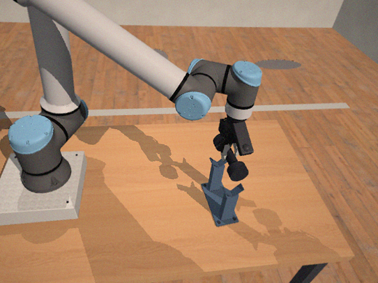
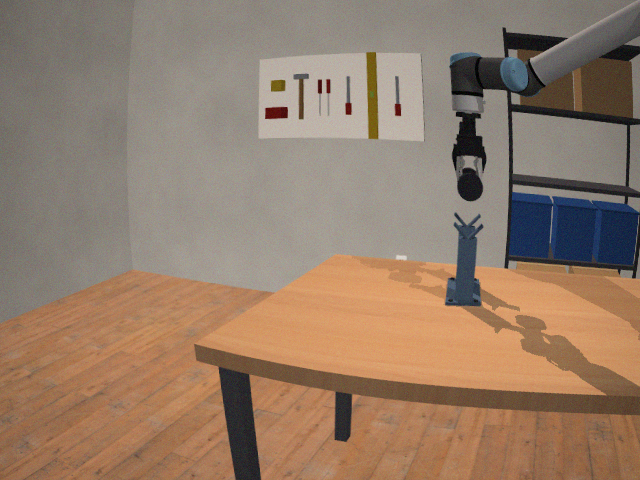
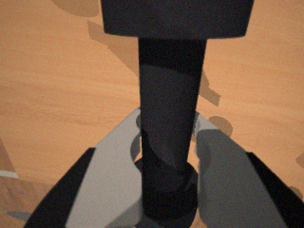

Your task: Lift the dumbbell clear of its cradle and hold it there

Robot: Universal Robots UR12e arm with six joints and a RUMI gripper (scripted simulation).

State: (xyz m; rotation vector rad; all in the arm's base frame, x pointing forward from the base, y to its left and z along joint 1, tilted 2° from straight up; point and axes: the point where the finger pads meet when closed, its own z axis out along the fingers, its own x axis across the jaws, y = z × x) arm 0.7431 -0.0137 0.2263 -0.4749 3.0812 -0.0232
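The black dumbbell (image 1: 237, 171) (image 2: 469, 187) (image 3: 171, 95) hangs in the air above its blue cradle (image 1: 222, 199) (image 2: 466, 258), apart from the cradle's V-shaped forks. My gripper (image 1: 227, 152) (image 2: 467, 167) (image 3: 164, 109) points straight down and is shut on the dumbbell's bar, one grey finger on each side. In the exterior view a clear gap shows between the dumbbell's lower weight and the cradle's top. The cradle stands upright on the wooden table (image 1: 157, 215) (image 2: 361, 330). The wrist view shows only table beneath the bar; the cradle does not show there.
The arm's base plate (image 1: 33, 201) sits on the table's left part. A dark shelf rack (image 2: 568, 183) with blue bins (image 2: 573, 227) stands behind the table on the right. A tool poster (image 2: 341, 95) hangs on the wall. The table's front edge (image 2: 413, 384) is near.
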